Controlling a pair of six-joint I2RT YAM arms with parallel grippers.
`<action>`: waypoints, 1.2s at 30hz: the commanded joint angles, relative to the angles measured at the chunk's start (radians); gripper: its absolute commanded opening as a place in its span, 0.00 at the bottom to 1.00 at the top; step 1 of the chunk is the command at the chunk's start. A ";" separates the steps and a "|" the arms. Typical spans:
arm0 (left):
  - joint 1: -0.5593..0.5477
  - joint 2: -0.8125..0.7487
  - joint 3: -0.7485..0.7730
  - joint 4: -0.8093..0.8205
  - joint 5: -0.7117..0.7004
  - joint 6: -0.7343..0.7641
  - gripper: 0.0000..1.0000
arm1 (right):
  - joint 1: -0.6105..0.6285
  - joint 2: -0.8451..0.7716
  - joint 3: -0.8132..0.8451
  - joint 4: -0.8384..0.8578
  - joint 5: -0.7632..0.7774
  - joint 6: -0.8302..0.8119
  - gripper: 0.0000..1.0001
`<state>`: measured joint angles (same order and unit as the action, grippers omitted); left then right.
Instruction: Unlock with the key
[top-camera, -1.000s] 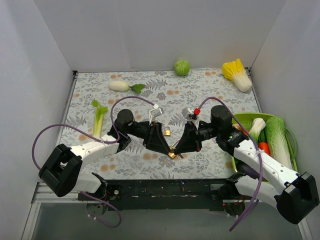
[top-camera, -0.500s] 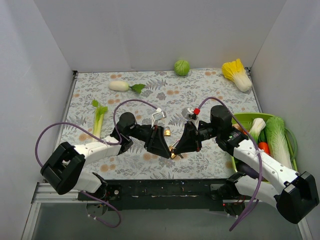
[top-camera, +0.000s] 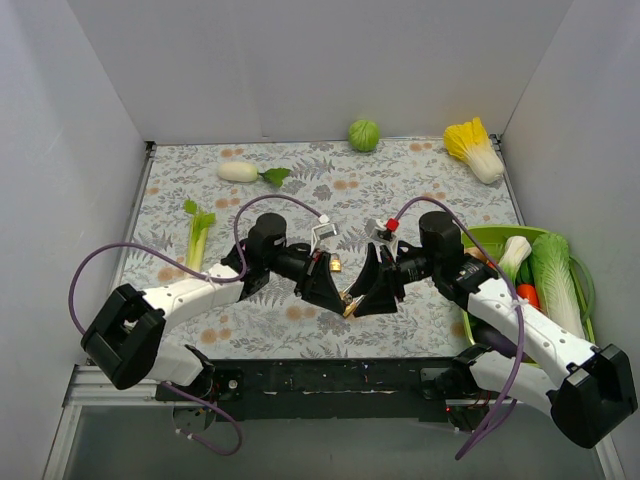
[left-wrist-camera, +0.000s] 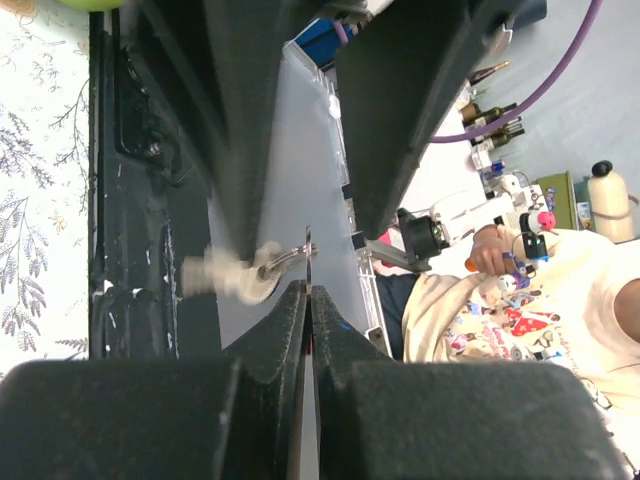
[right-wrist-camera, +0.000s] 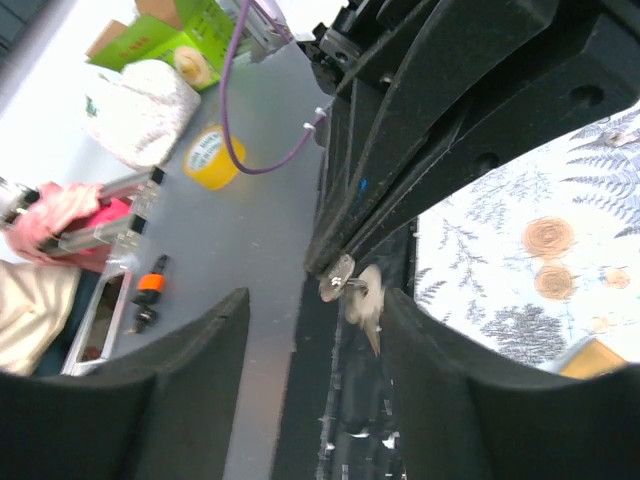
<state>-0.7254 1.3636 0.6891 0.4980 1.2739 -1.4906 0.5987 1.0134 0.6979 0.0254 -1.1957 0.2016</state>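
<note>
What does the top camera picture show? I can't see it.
Two robot arms meet over a leaf-patterned table, the left gripper shut and the right gripper open, tips nearly touching by a small brass thing. Around them lie a radish, celery, a green cabbage, a yellow cabbage and a basket of vegetables.

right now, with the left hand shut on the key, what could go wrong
The left hand pinches the key only at its fingertips, so it may twist or slip when pushed. The padlock sits unheld while the right hand is open, so it may slide away.
</note>
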 joint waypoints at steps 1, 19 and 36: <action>-0.003 -0.006 0.136 -0.521 -0.013 0.363 0.00 | -0.008 -0.029 0.025 -0.051 0.008 -0.033 0.74; -0.069 0.092 0.299 -0.954 -0.130 0.665 0.00 | 0.003 0.039 0.028 -0.102 0.107 -0.053 0.72; -0.075 0.126 0.316 -0.963 -0.134 0.670 0.00 | 0.076 0.099 -0.028 -0.067 0.113 -0.033 0.42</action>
<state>-0.7959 1.4967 0.9649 -0.4576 1.1355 -0.8402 0.6662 1.1057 0.6693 -0.0513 -1.0691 0.1822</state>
